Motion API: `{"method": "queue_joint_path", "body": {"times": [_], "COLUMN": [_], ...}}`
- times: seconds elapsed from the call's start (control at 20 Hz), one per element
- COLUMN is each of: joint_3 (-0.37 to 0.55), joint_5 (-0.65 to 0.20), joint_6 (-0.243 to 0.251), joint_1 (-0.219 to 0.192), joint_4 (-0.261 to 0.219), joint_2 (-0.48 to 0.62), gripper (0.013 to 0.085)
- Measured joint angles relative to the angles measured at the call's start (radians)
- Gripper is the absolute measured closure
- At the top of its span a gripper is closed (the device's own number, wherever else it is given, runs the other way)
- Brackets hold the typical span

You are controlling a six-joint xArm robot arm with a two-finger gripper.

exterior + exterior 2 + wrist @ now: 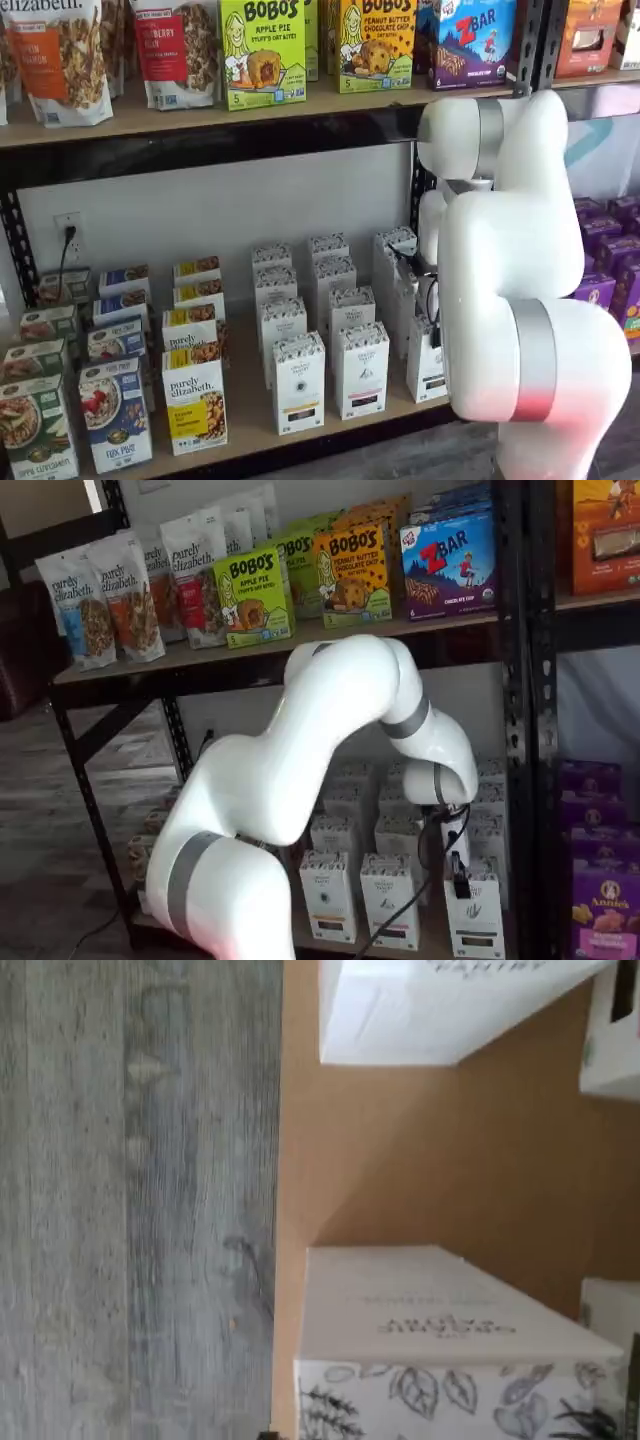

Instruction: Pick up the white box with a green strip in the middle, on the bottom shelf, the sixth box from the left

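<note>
The white box (476,912) stands at the front edge of the bottom shelf (330,425), at the right end of the front row of like cartons. In a shelf view the gripper (458,878) reaches down past its top (only dark fingers and a cable show). The box's top is between the jaws; they stand fully apart. In the other shelf view the arm (515,290) hides only the right edge of that carton. The wrist view shows shelf board and carton tops, with grey floor (130,1200) beyond the edge.

The bottom shelf (240,430) carries white boxes (298,382); cereal boxes (114,412) stand alongside.
</note>
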Motion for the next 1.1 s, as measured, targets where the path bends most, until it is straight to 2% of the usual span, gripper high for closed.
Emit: {"method": "queue_joint_path", "body": {"times": [0.1,0.2,0.65,0.7,0.85,0.95,1.1], "joint_3": [-0.010,-0.014,0.001,0.003,0.010,0.019,0.027], "joint_5": [0.010,0.016,-0.016,-0.020,-0.030,-0.043,-0.047], "joint_6": [0.031,0.044,0.038,0.039,0.038,0.043,0.050], "joint_1": [0.002,0.003,-0.002,-0.002,-0.004,-0.007,-0.011], "joint_4": [-0.033,-0.047,-0.044,-0.045,-0.047,-0.055,-0.067], "joint_2": [0.009,0.013,0.011,0.010,0.007,0.002,-0.004], "gripper": [0.0130,0.0130,0.0130,0.0170,0.0210,0.0290,0.0290]}}
